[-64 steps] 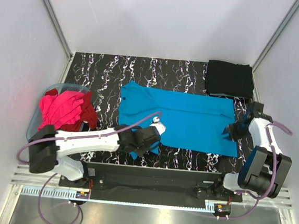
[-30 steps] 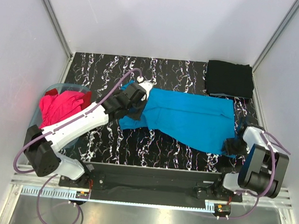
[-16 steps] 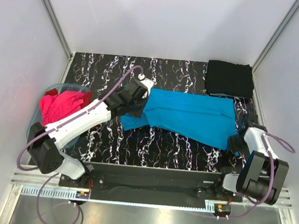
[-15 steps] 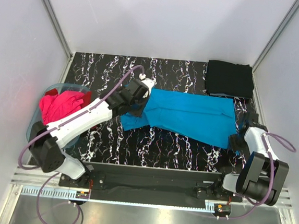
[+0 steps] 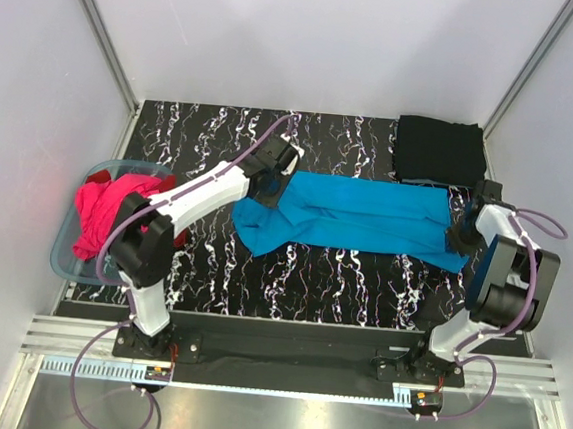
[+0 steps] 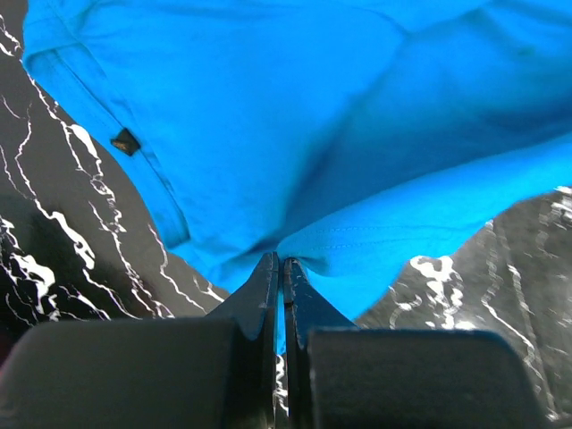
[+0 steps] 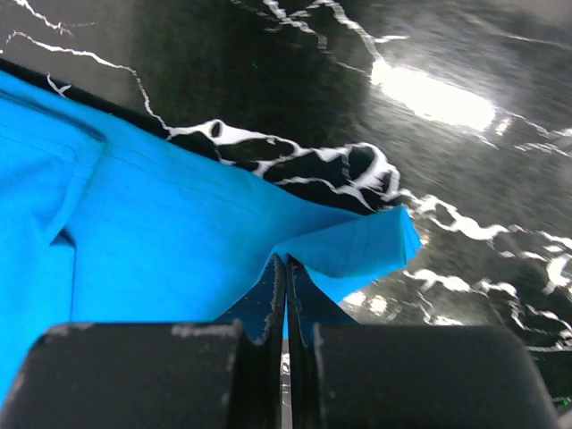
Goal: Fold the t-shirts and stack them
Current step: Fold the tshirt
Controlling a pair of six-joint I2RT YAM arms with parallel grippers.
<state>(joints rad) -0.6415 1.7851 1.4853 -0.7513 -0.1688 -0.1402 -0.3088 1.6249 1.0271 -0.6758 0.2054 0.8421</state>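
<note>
The turquoise-blue t-shirt [image 5: 352, 215] lies as a long folded strip across the middle of the black marbled table. My left gripper [image 5: 269, 181] is shut on its left edge; the cloth [image 6: 295, 152] is pinched between the fingers [image 6: 271, 290] in the left wrist view. My right gripper [image 5: 463, 228] is shut on its right edge, where the cloth [image 7: 161, 241] bunches at the fingers [image 7: 273, 290] in the right wrist view. A folded black t-shirt [image 5: 439, 152] lies at the back right. Magenta-pink and red t-shirts [image 5: 111, 211] sit crumpled in the tub.
The translucent pale-blue tub [image 5: 62, 250] stands at the table's left edge. White walls with metal corner posts close in the left, back and right sides. Bare marbled table [image 5: 341, 275] shows in front of the blue shirt.
Both grippers carried the near edge of the blue shirt away from me, over onto its far part, making a narrower strip. The left arm reached farther back and the right gripper moved back along the right edge.
</note>
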